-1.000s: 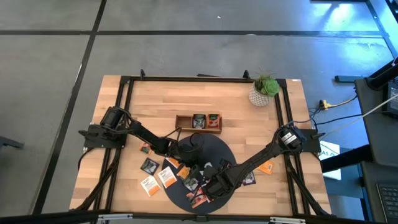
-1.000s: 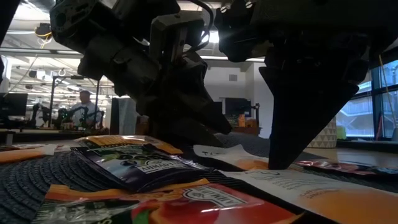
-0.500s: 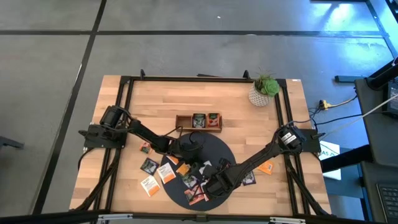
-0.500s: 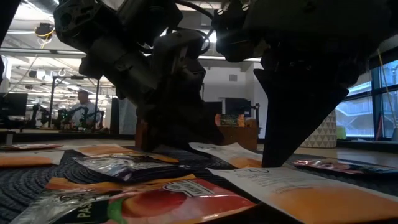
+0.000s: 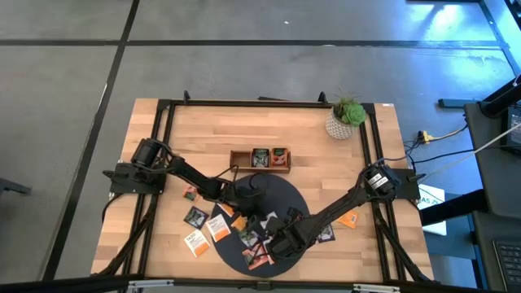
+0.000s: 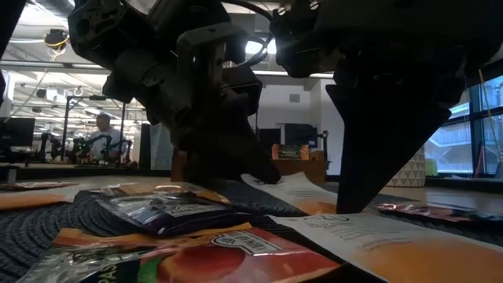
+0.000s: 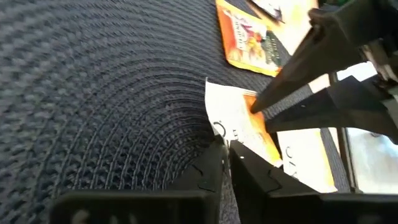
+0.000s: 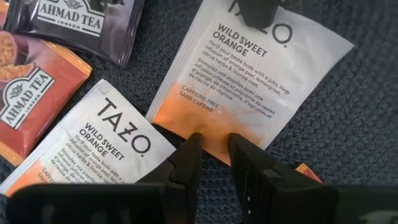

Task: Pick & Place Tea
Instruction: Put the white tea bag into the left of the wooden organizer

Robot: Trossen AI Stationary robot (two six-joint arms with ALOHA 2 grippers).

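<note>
Tea sachets [image 5: 218, 231] mostly left on mat [image 5: 286, 195], few in tray [image 5: 260, 159]; my left tool [image 7: 227, 149] pinching white-orange one [image 7: 245, 127], right tool [image 8: 214, 149] narrow, empty.

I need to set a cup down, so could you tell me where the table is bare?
Bare wood lies between the wooden tray and the plant pot, and along the table's far edge. Around the dark mat, sachets and both arms crowd the near half.
</note>
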